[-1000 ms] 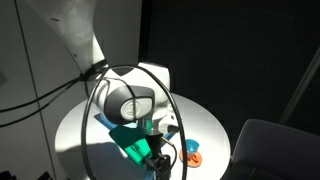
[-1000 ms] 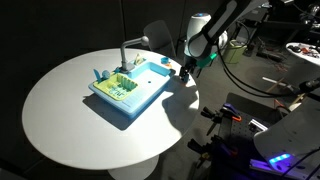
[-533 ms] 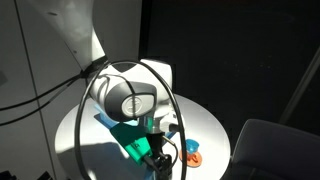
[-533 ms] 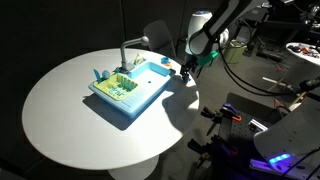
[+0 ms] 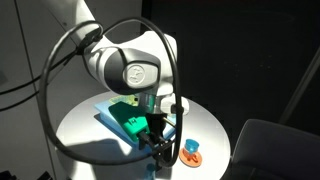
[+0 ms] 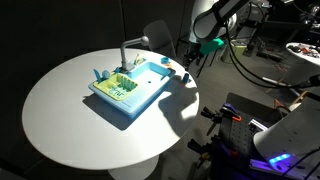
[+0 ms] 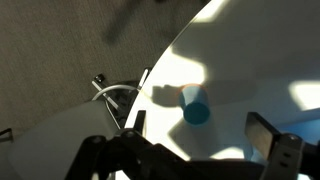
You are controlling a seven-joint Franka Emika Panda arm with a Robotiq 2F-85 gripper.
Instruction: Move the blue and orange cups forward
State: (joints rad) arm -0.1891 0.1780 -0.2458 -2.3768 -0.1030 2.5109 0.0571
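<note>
**Wrist view showed us parted fingers above one small cup**

In the wrist view we saw the gripper (image 7: 193, 150) with its jaws spread wide and nothing between them. The blue cup (image 7: 196, 109) sat on the white table (image 7: 262, 58) at 12 o'clock from the gap, clear of both fingers. An orange rim showed at about its 11 o'clock, blurred and partly hidden behind it. In an exterior view we found the blue and orange cups near the table's edge, at 3 o'clock from the gripper and apart from it. In an exterior view the light blue toy sink (image 6: 120, 105) stood on the table, with the cups just beside its corner, at roughly its 3 o'clock.
</note>
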